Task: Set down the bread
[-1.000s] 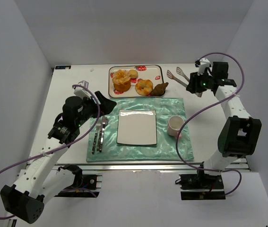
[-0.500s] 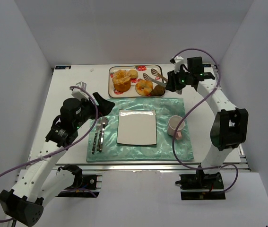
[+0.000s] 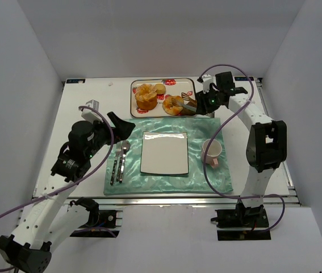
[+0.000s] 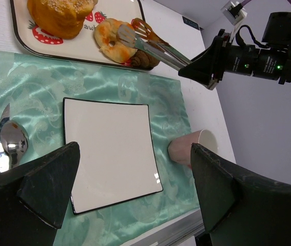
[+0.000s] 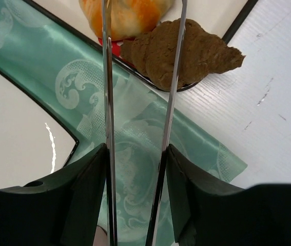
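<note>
Ahead of my right gripper, which is clamped on the tongs, the tong tips reach the glazed bread lying on the tray, just beside a brown piece; whether they touch it is unclear. My left gripper hangs with jaws wide, the white plate below it on the green mat.

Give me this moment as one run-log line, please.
right tool: holds tongs | tips at glazed bun on tray | left tool: open over placemat | plate: empty
</note>
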`<state>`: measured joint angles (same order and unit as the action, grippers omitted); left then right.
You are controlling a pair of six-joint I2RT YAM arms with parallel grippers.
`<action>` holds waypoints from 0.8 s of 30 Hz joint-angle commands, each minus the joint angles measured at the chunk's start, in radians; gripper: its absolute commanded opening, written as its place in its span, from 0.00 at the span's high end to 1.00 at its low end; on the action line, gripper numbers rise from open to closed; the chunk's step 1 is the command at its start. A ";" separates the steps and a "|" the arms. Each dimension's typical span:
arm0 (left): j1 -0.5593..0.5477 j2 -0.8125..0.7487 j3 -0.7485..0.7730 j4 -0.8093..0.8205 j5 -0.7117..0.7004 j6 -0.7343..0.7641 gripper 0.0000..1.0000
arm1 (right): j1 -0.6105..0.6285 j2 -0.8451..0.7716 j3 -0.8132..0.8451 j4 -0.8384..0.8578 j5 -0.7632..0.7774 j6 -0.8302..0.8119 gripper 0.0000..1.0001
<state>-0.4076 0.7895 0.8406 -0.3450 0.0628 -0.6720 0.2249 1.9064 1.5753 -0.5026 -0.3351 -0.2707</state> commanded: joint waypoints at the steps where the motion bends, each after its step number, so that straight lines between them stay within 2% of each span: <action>1: 0.003 -0.003 0.008 -0.009 -0.012 -0.001 0.02 | 0.011 0.000 0.063 0.019 0.068 -0.005 0.47; 10: 0.003 0.008 0.011 -0.006 -0.003 0.006 0.02 | 0.024 0.016 0.057 0.013 0.073 -0.018 0.48; 13: 0.004 0.016 0.017 -0.009 -0.004 0.009 0.02 | 0.031 0.025 0.064 0.003 0.053 -0.021 0.53; 14: 0.004 0.014 0.018 -0.011 -0.006 0.009 0.02 | 0.034 0.023 0.068 -0.001 0.045 -0.021 0.57; 17: 0.003 0.005 0.017 -0.018 -0.012 0.009 0.02 | 0.033 0.011 0.078 -0.008 0.007 -0.012 0.83; 18: 0.004 -0.001 0.014 -0.020 -0.014 0.008 0.02 | 0.033 0.006 0.086 -0.008 -0.002 -0.007 0.99; 24: 0.003 -0.010 0.008 -0.017 -0.017 0.002 0.02 | 0.033 -0.038 0.127 0.009 -0.091 0.073 1.00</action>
<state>-0.4076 0.7963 0.8406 -0.3519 0.0601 -0.6712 0.2558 1.9270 1.6363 -0.5255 -0.3489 -0.2440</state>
